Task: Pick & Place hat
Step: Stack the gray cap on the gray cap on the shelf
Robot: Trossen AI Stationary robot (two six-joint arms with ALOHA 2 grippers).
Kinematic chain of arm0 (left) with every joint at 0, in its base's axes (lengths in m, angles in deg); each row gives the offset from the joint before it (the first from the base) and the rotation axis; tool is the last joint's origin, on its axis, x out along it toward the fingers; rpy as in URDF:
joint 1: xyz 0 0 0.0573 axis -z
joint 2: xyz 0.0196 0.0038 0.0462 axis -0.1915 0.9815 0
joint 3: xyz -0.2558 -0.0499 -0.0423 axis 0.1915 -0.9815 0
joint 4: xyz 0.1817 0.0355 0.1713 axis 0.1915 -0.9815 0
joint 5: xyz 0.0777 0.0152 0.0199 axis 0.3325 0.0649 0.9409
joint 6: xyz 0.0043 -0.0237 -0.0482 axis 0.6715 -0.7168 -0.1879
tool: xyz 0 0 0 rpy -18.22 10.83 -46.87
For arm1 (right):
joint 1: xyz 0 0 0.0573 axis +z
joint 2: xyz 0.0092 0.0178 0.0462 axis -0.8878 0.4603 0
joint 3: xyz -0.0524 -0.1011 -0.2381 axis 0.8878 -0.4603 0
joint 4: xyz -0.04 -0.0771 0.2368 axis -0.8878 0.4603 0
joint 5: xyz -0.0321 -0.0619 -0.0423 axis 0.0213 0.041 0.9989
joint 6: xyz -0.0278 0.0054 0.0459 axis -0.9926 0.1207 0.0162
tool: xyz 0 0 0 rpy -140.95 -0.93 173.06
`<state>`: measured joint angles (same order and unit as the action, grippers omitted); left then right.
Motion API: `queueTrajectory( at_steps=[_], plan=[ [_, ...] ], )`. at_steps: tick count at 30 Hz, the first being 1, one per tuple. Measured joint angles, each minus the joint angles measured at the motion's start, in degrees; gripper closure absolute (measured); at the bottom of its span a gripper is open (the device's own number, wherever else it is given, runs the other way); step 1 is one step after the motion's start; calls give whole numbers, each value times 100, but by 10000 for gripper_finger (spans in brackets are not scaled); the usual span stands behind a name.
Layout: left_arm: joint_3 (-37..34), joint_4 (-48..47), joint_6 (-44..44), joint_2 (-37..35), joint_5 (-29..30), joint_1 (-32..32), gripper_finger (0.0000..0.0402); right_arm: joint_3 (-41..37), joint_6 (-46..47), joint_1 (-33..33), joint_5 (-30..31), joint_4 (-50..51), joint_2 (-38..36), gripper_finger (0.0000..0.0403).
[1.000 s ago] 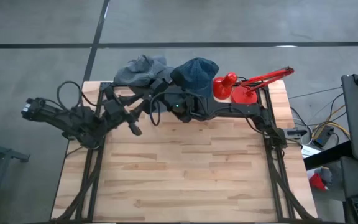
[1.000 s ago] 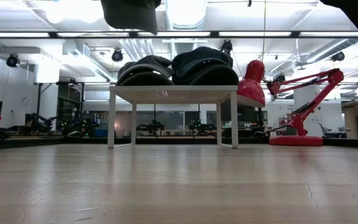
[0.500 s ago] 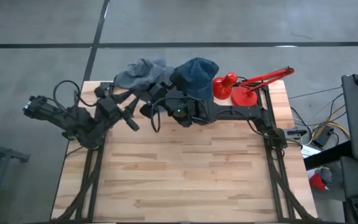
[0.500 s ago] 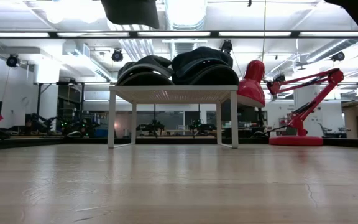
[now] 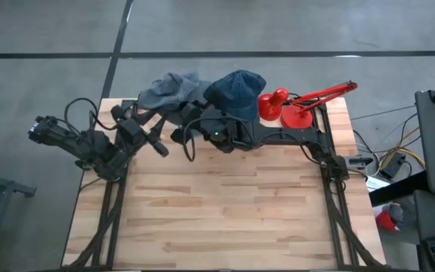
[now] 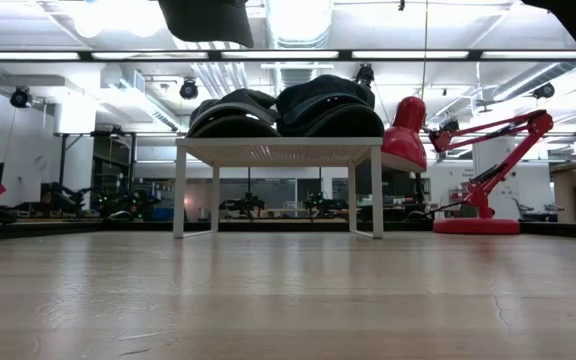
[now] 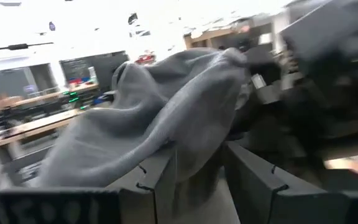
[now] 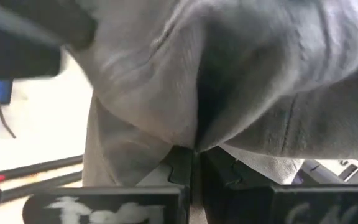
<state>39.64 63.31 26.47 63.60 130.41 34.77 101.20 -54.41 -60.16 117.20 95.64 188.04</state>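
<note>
A grey hat (image 5: 171, 87) hangs high over the table's far edge, held by my right gripper alone. My left gripper (image 7: 197, 155) meets it from the left (image 5: 148, 119), part open before its cloth. My right gripper (image 8: 194, 152) meets it from the right (image 5: 187, 113), shut on it. Beside it sits a blue hat (image 5: 236, 87). In the low view two dark hats (image 6: 233, 110) (image 6: 328, 105) rest on a white stand (image 6: 278, 150), and something dark (image 6: 208, 20) hangs in from above. My left gripper has the grey hat (image 7: 194, 134) just ahead of its two part-open fingers (image 7: 157, 180); the gap is empty. The fingers point level, from the table's left. The hat is lifted clear and drapes just past the fingers. My right gripper pinches a fold of the grey hat (image 8: 194, 134) between its shut fingers (image 8: 179, 158), several layers gathered into a crease. The fingers point level. The cloth spreads out beyond them, clear of the table.
A red desk lamp (image 5: 300, 106) stands at the far right corner (image 6: 468, 170). The wooden tabletop (image 5: 225, 204) stretches bare toward the near edge. Cables (image 5: 191, 143) loop below my right wrist.
My left gripper has rolled about its own line and swung a little toward the table's far left corner. The grey hat's left part has been drawn out toward it and changed shape. The hats on the stand have stayed put.
</note>
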Motion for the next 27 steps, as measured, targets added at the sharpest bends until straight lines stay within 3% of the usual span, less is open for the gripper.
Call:
queueTrajectory(
  at_steps=[3, 18, 22, 27],
  plan=[
    [-1, 2, 69, -46, 294, 2, 259, 0, -171, 50, -23, 89, 0, 390],
    [-62, -18, 181, -63, 378, 7, 255, 11, -387, 131, -136, 144, 0, 390],
    [-62, -19, 146, -75, 348, 7, 225, 11, -387, 131, -274, 143, 0, 390],
    [-62, -16, -222, -85, 343, 7, 156, 11, -388, 125, -281, 141, 0, 390]
  ],
)
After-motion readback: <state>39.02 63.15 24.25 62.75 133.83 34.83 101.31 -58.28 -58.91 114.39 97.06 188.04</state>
